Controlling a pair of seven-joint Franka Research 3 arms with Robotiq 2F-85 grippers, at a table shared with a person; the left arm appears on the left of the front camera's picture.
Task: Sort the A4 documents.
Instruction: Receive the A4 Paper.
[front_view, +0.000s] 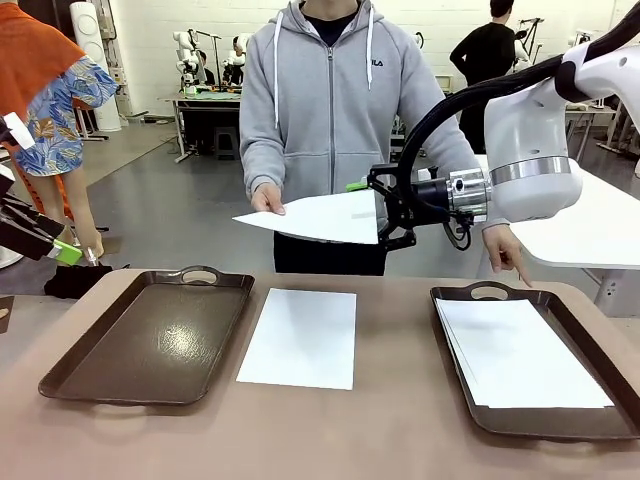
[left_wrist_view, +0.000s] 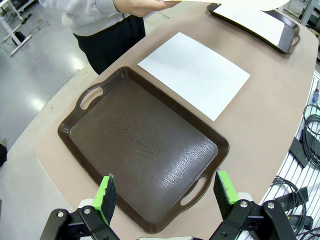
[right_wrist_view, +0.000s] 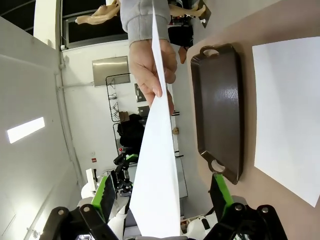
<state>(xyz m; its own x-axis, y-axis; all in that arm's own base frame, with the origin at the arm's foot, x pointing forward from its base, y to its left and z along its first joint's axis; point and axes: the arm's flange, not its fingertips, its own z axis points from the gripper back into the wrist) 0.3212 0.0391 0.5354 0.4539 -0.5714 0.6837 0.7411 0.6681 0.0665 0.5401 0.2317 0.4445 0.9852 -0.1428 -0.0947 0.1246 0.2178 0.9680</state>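
Brown tabletop (front_view: 380, 430) lies bare along its near edge. Left gripper (left_wrist_view: 167, 192), fingers spread, hangs over the left tray (left_wrist_view: 145, 150); one A4 document (front_view: 300, 337) lies flat between the trays, stacked sheets (front_view: 520, 350) fill the right tray (front_view: 550, 422). Beyond — right gripper (front_view: 376, 213), fingers spread, straddles the edge of a held sheet (front_view: 320, 217) in the person's hand (front_view: 267, 198).

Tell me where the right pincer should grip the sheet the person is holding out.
Take the held sheet by its free edge opposite the person's hand, edge-on from the robot's right, one finger above, one below. It is roughly flat in mid-air, both faces reachable; the open right pincer straddles that edge.
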